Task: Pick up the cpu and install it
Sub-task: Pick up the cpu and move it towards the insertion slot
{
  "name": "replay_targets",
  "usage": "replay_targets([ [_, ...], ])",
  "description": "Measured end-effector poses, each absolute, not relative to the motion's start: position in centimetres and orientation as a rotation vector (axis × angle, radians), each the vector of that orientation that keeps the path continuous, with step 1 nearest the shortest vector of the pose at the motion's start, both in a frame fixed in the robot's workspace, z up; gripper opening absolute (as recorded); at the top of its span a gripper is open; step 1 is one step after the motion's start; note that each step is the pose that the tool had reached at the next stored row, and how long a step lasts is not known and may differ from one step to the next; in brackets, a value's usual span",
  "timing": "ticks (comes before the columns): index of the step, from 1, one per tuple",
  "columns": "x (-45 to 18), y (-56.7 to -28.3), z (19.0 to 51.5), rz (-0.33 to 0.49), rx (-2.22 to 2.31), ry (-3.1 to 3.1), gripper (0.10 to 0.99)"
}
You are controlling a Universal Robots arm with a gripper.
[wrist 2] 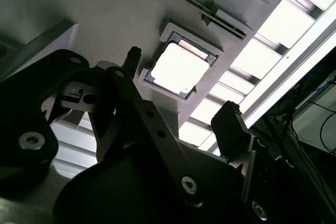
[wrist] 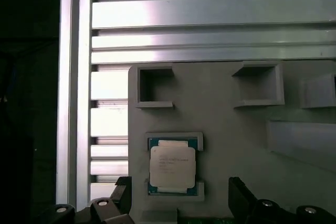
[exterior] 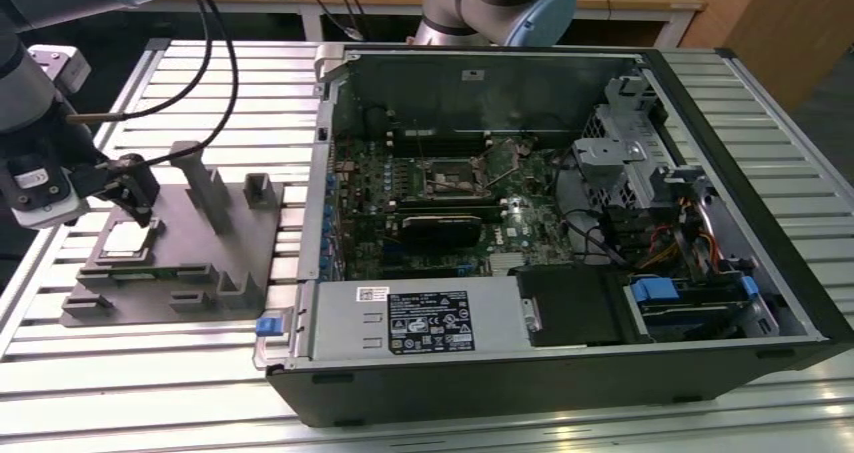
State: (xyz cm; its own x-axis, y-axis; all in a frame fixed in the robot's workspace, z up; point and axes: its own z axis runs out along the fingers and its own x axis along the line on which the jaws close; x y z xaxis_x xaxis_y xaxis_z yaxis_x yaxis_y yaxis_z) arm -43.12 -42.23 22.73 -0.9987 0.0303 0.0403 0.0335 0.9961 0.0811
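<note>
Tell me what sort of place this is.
Probably a robotics lab or assembly test bench: an open computer case sits on a slotted aluminium table, beside a grey tray holding the cpu under the gripper.

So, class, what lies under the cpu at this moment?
The cpu rests in a shallow framed recess of the grey tray, which sits on the slatted metal table. The recess floor beneath the chip is covered by it.

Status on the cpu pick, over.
Open gripper hovering over the tray. The cpu flat in its pocket, ungripped. Nothing in the way.
</note>
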Motion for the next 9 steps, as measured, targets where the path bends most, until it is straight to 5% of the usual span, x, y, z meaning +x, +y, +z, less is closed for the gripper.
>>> replay_targets([
  [9, -43.3, -42.2, 21.3, -0.128, -0.047, -3.110, 0.820],
])
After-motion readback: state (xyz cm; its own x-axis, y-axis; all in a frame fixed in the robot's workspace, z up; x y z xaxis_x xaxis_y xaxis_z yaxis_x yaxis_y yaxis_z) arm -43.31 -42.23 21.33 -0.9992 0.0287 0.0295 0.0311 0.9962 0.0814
